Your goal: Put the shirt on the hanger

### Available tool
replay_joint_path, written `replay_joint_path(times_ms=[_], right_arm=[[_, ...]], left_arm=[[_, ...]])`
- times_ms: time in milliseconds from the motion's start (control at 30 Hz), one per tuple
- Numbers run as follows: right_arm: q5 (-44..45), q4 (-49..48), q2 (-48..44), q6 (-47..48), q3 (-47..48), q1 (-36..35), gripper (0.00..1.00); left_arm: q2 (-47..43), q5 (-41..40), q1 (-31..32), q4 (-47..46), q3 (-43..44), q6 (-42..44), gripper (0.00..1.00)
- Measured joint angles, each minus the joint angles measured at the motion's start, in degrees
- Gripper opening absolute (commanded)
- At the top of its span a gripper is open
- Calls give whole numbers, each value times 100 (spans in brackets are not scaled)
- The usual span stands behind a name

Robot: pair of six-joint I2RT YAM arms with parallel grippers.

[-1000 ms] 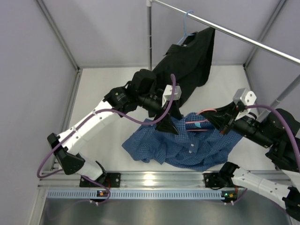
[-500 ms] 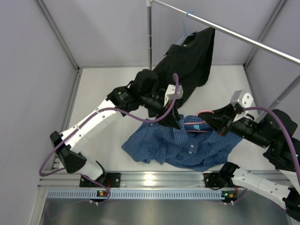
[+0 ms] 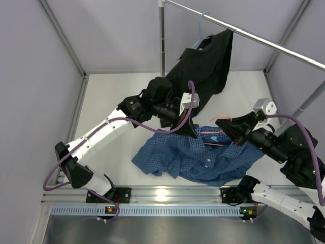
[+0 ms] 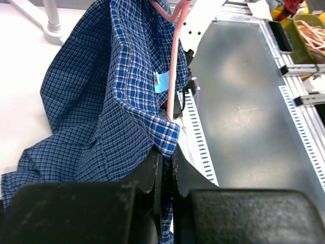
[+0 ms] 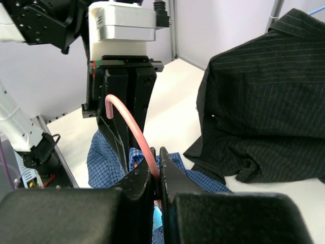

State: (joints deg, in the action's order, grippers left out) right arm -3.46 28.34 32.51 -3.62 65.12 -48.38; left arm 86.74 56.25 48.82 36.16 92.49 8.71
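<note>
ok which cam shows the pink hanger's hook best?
Right wrist: the hanger shows its hook arcing up clear from between the right fingers. Left wrist shows only a pink wire that forks at the top, by the shirt collar; top external, short pink slivers.

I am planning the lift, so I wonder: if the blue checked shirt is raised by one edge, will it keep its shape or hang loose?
Probably it hangs loose: the shirt lies in crumpled folds and drapes down from where the left hand pinches it. It seems light, since a small pinch holds that edge up.
</note>
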Motion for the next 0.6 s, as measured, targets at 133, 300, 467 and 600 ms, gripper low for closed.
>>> replay_joint_path(times_ms=[133, 300, 467, 600], right_arm=[[118, -37, -4, -131, -26, 0, 33], [389, -63, -192, -155, -26, 0, 74], [549, 575, -328, 33, 164, 0, 80], [398, 1639, -304, 393, 649, 0, 79]], left_arm=[[-144, -227, 9, -101, -181, 166, 0], [-555, -452, -20, -79, -660, 579, 0], [-855, -444, -105, 343, -717, 1156, 0], [-868, -186, -199, 1276, -387, 1821, 0]])
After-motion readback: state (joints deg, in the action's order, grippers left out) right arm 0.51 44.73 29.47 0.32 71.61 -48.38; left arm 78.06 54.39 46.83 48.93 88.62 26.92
